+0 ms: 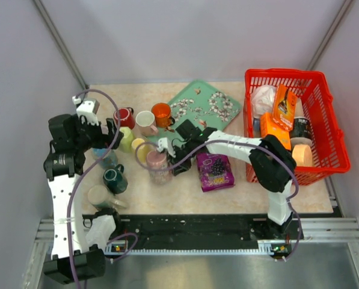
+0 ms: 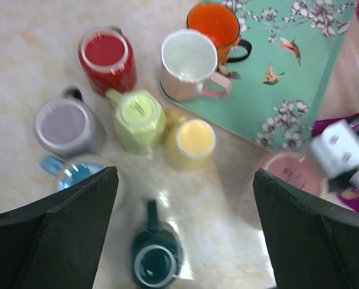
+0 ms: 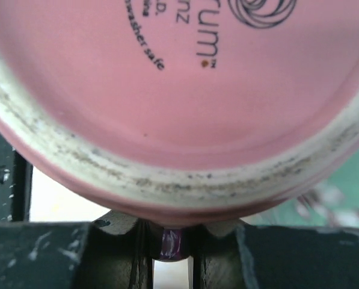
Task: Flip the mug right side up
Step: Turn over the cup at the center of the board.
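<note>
Pink mug [image 3: 179,90]: upside down, base filling the right wrist view; seen just left of centre on the worktop [image 1: 185,194] in the top view.
Right fingers [image 3: 35,256]: clenched on the mug.
Left fingers [image 2: 53,235]: released, spread wide, nothing held.

Your mugs [image 1: 128,141] cluster left of centre. Behind them lies the tray [image 1: 197,102], one mug standing on its left corner. The packet [image 1: 214,172] lies just right of the upside-down mug [image 1: 157,164]. The basket [image 1: 338,144] sits far right, holding packages.
</note>
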Robot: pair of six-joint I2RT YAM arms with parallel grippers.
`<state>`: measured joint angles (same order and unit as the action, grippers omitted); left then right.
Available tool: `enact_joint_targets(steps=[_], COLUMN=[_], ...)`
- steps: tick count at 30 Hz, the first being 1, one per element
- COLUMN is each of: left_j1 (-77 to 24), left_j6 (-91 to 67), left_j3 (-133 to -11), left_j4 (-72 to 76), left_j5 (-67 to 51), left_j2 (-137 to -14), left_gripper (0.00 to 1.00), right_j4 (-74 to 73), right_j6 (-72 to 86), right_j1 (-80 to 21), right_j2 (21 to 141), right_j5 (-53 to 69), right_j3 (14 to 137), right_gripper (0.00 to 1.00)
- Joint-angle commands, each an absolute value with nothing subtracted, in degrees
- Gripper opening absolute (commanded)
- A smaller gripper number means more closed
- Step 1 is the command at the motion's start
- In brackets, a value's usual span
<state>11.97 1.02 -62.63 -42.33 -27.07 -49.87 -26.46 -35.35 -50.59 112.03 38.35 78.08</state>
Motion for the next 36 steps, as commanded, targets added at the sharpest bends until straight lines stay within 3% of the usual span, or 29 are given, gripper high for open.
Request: enact_joint_targets(steps=[1,6,11,16,22,25,31,36], left_j1=[12.2,11.7,8.0,-3.5,-10.2,-11.6,-13.5,-14.2], left_j6=[23.7,40.2,43.6,57.7,66.0,65.7,65.1,63.4], left_j3=[-73.4,-82.8,-85.0,-76.0,-66.4,-63.2,-57.0,-57.0], left_j4=[-38.7,-44.5,-39.4,-30.6,-18.0,-11.2,3.8,5.9], left_j5=[-32.7,-47.6,-54.8,-49.3,-43.2,-39.9,-34.8,-33.4], left_j2=[-55.3,-62.3,-64.0,-59.4,-55.8,-55.5,-55.5,-56.4], left_gripper=[0.99,0.97,0.93,0.94,0.89,0.81,0.58,0.41], right_j4=[-26.9,-28.7,-14.2,24.6,30.7,31.5,32.9,31.2], right_j6=[-26.2,-8.3,16.4,49.1,55.7,57.3,59.5,59.1], right_j1=[-42.6,-36.1,-33.2,-33.2,-33.2,-33.2,-33.1,-33.4], right_j2=[102.7,103.8,107.0,109.0,110.8,110.9,111.6,112.6], right_j5=[47.2,58.3,74.3,83.9,88.8,89.6,90.2,89.7], right_j3=[87.8,100.6,103.4,96.1,96.8,96.1,96.1,97.2], right_gripper=[0.0,0.0,0.0,0.0,0.0,0.0,0.0,0.0])
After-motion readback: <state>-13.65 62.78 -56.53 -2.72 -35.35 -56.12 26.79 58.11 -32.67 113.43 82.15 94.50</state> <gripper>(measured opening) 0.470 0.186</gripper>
